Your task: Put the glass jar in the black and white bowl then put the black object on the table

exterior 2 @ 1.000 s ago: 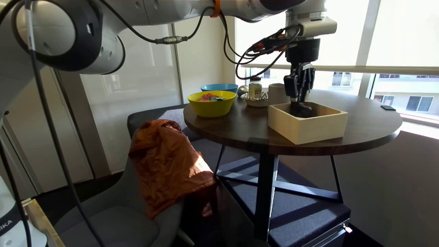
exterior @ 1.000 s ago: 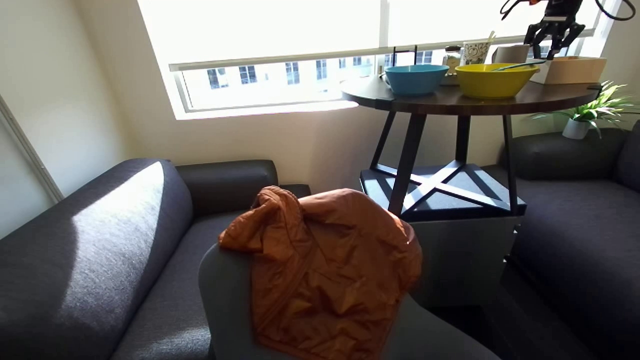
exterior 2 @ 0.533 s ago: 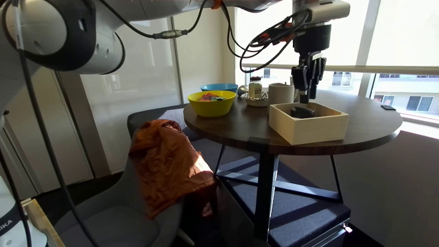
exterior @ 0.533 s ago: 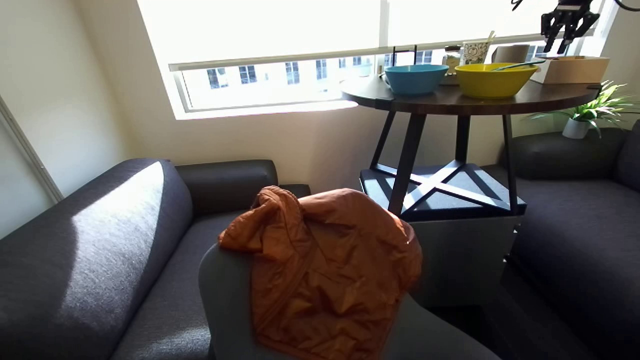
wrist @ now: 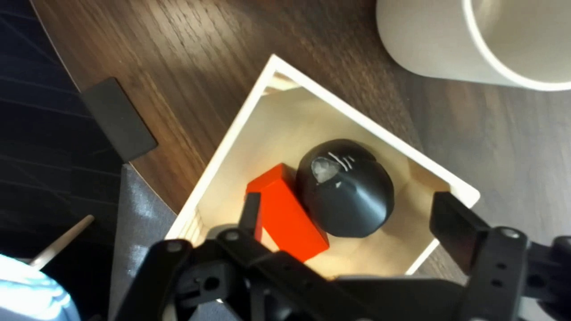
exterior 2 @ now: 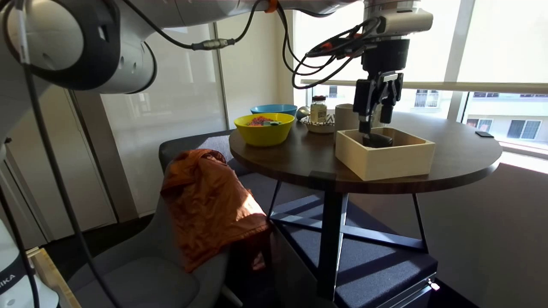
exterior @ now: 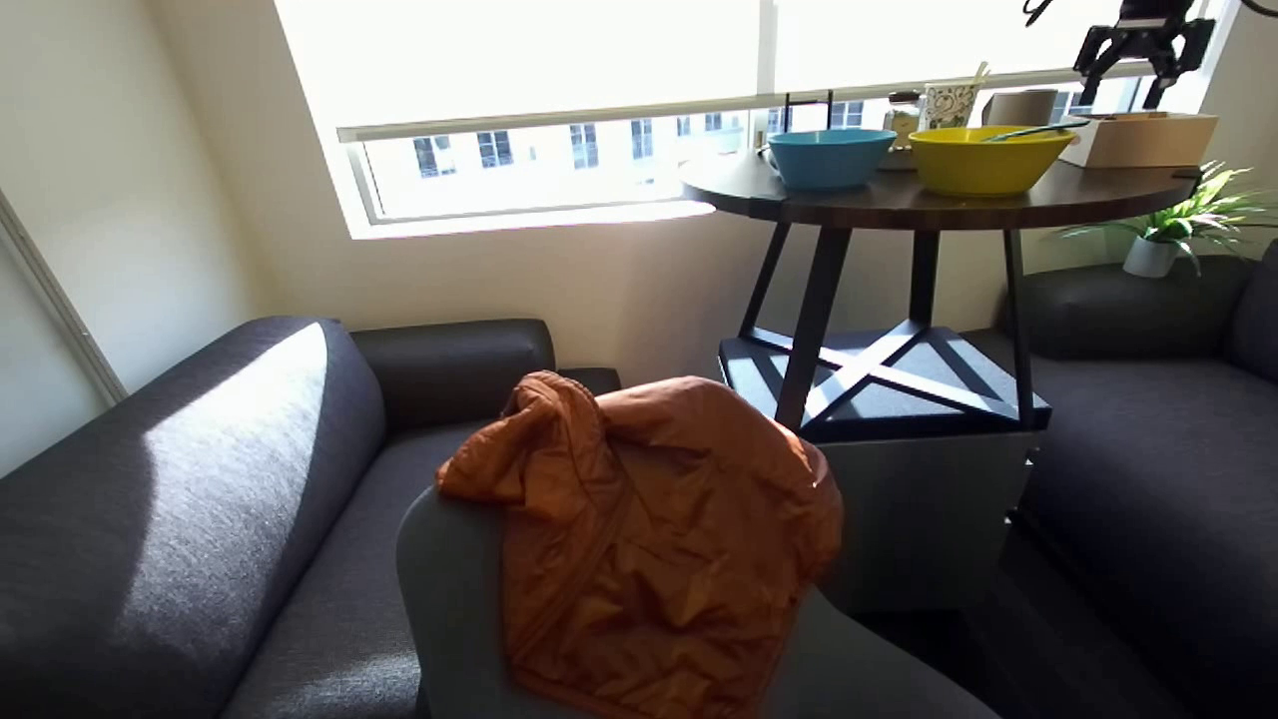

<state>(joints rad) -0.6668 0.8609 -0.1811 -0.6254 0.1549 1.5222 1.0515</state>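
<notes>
Glass jar seemingly in black-and-white bowl; second step likely. Black object inside wooden box, pincer spread wide above box. Next calls for: straddle, grip, lift onto tabletop.

We are looking into a sunlit lounge corner, without being able to tell home from office: dark sofas are flanking a round wood-grained tabletop, a rust-colored jacket is draping a gray chair, a potted plant is sitting on a sofa arm, and daylight is streaming beneath a pale blind at the window, where we are glimpsing another building.
</notes>
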